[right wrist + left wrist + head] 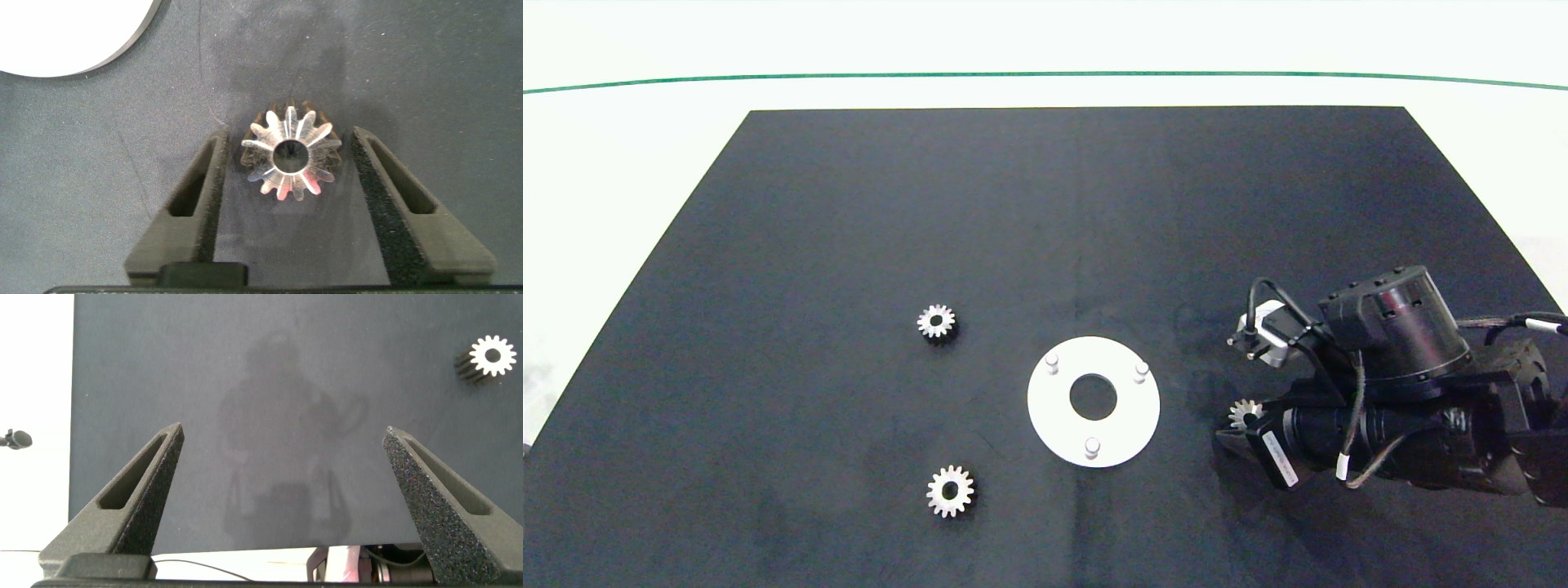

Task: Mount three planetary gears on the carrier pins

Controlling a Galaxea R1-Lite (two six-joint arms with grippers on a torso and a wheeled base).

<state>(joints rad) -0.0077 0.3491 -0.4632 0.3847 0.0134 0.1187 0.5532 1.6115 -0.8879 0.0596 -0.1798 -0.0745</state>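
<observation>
Three planetary gears on mat, three bare carrier pins, right claw released around one, left claw released.

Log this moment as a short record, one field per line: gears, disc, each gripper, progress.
gears: three on the black mat; two left of the disc, one right of it
disc: white disc, its three pins all bare
right gripper: low at the right-hand gear, fingers open on either side of it
left gripper: open, over bare mat, outside the head view
progress: no gear on a pin yet
</observation>
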